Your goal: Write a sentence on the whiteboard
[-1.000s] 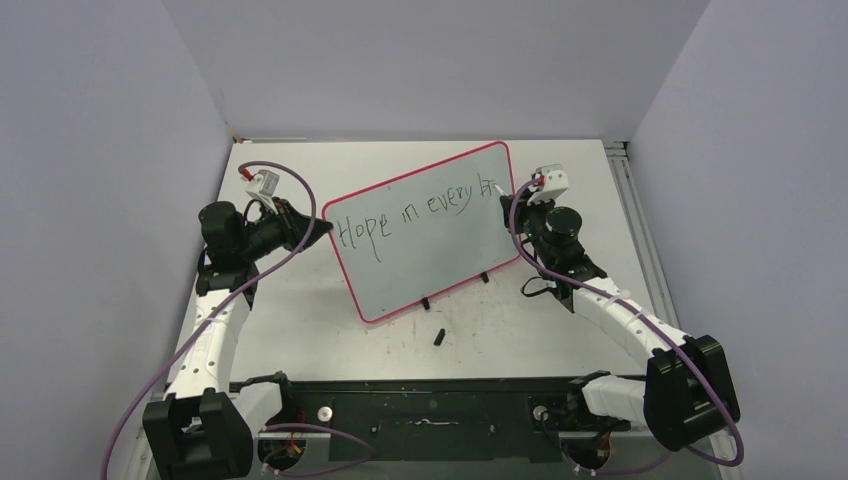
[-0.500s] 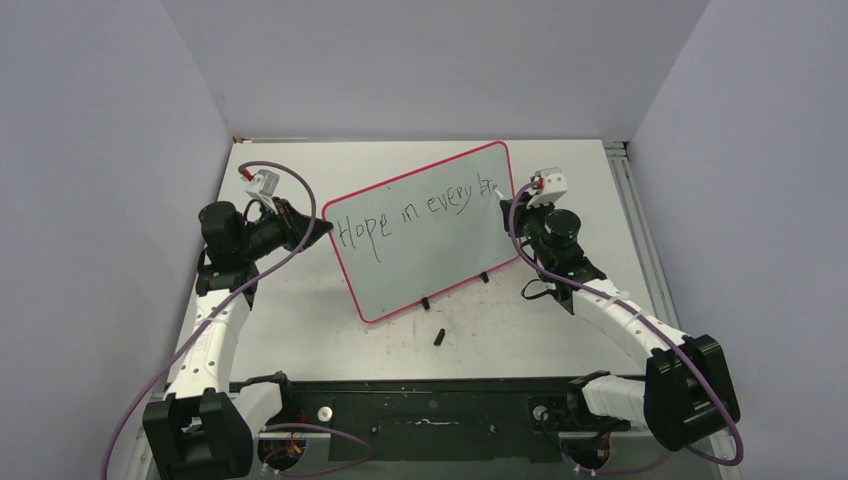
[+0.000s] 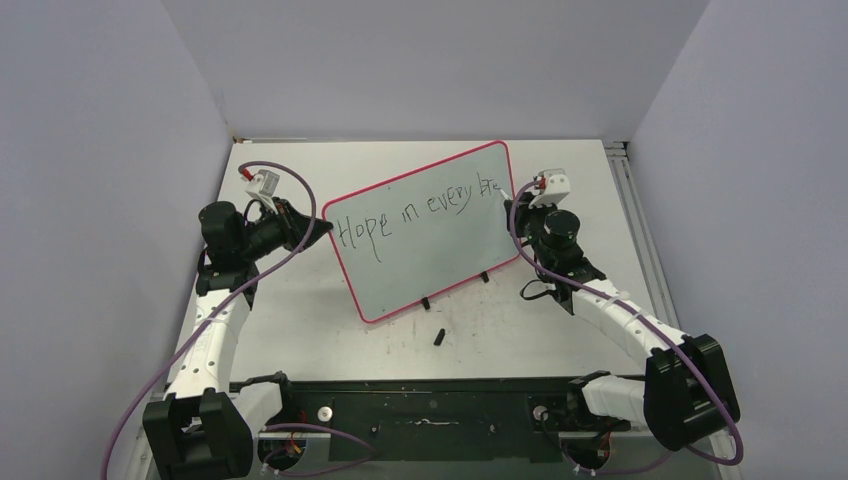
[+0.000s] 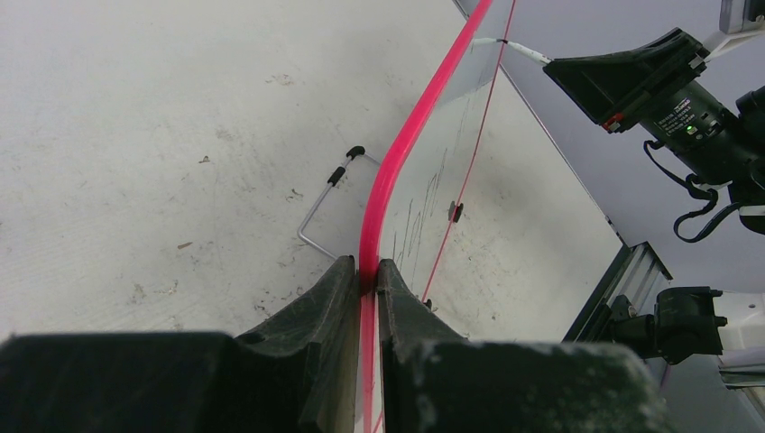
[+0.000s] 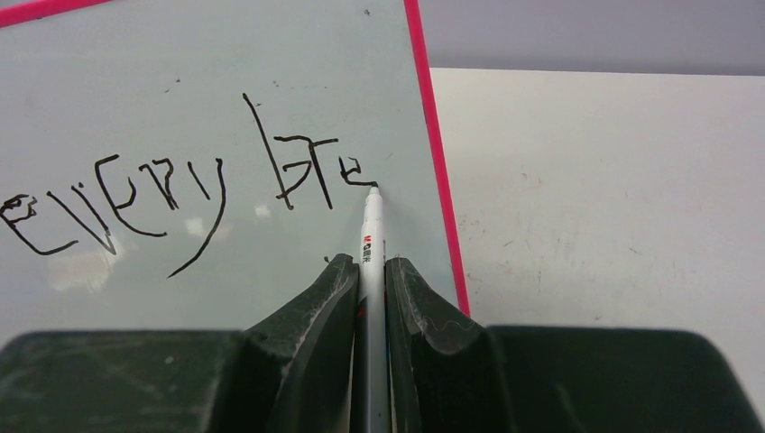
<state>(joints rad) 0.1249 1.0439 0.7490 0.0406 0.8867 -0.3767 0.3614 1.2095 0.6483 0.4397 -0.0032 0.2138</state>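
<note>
Whiteboard (image 3: 430,265) pale grey-white, rim (image 5: 436,153) pink-red; sentence (image 3: 409,213) black; pen (image 5: 372,216) white, perhaps red-marked.

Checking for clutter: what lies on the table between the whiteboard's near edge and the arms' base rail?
One small black piece, possibly a pen cap, on the table between the whiteboard and the base rail; the top view shows it.

The whiteboard (image 3: 430,270) carries a black handwritten sentence (image 3: 412,213), "Hope in every bre"; the pen (image 5: 371,236) bears a small red label, unreadable.

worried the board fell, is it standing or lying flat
Standing: the whiteboard is propped on its black feet, its red rim clamped in the left pincer.
</note>
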